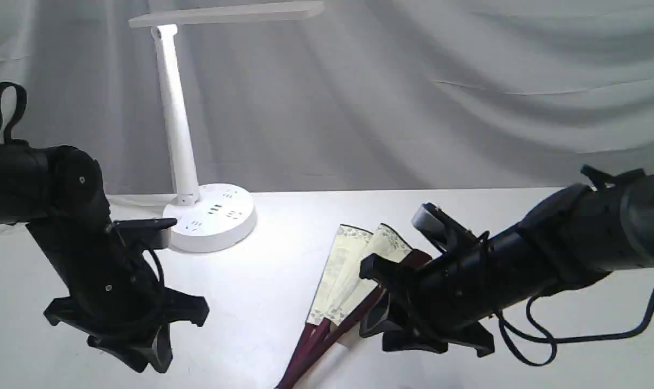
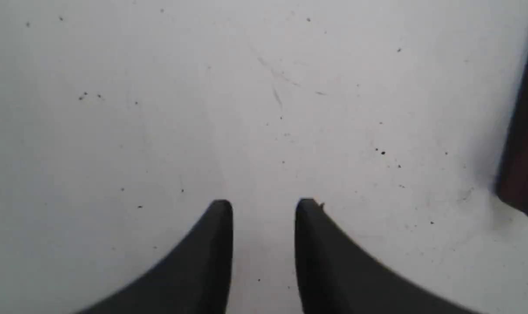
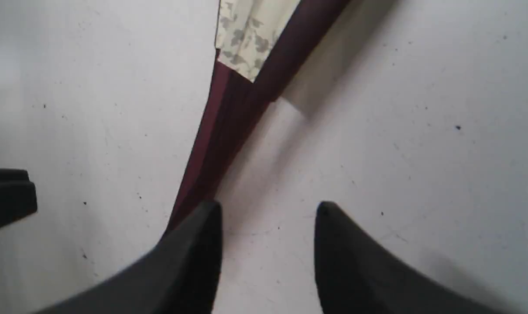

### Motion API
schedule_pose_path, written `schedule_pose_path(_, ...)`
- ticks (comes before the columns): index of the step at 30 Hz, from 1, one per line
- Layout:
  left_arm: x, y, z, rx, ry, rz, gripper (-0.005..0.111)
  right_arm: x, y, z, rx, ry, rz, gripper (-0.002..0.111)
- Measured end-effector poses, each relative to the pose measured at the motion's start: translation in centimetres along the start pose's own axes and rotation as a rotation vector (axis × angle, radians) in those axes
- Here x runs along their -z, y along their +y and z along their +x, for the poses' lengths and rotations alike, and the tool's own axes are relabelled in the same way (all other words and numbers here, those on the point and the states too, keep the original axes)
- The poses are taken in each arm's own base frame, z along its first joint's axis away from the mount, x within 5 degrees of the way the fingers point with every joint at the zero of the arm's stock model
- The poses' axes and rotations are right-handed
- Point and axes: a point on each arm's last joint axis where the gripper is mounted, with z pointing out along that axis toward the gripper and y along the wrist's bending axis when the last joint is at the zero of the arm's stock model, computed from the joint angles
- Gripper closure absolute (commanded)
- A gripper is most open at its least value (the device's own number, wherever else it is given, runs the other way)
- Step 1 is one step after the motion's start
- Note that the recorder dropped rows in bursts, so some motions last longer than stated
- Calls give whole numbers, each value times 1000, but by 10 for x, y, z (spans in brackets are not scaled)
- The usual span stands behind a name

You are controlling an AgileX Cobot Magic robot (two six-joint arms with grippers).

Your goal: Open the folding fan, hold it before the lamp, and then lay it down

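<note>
Maroon-ribbed folding fan (image 3: pixel 233 117) just beside right claw (image 3: pixel 270 207)

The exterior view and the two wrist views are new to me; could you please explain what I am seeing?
This is a two-armed robot, and each arm ends in a two-fingered hand. The exterior view looks at the whole scene from off the arms. Each wrist view looks along one hand's fingers. On the white table stands a white desk lamp, and a folding fan lies there, only slightly spread. The left hand is open over bare table. The right hand is open too, close by the fan's dark ribs. Neither holds anything.
</note>
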Motion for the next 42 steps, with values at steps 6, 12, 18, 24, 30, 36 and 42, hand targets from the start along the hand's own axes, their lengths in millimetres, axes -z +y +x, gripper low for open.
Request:
schedule_pose_path(6, -1, 0, 4, 12, 25, 0, 82, -3, -7, -1, -140, -120, -34, 61)
schedule_pose_path(12, -2, 0, 4, 13, 29, 0, 82, -2, -5, -9, -225, -204, -63, 62)
schedule_pose_path(18, -2, 0, 3, 14, 21, 0, 82, -10, 3, -6, -259, -247, -58, 62)
schedule_pose_path(24, -2, 0, 3, 16, 17, 0, 82, -32, -5, 1, -307, -209, -49, 62)
schedule_pose_path(30, -2, 0, 3, 16, 17, 0, 82, -44, -15, 6, -344, -169, -46, 62)
schedule_pose_path(36, -2, 0, 3, 16, 15, -1, 82, -47, -12, 1, -339, -167, -64, 62)
schedule_pose_path(42, -2, 0, 3, 16, 13, -1, 82, -46, -2, -12, -334, -197, -94, 62)
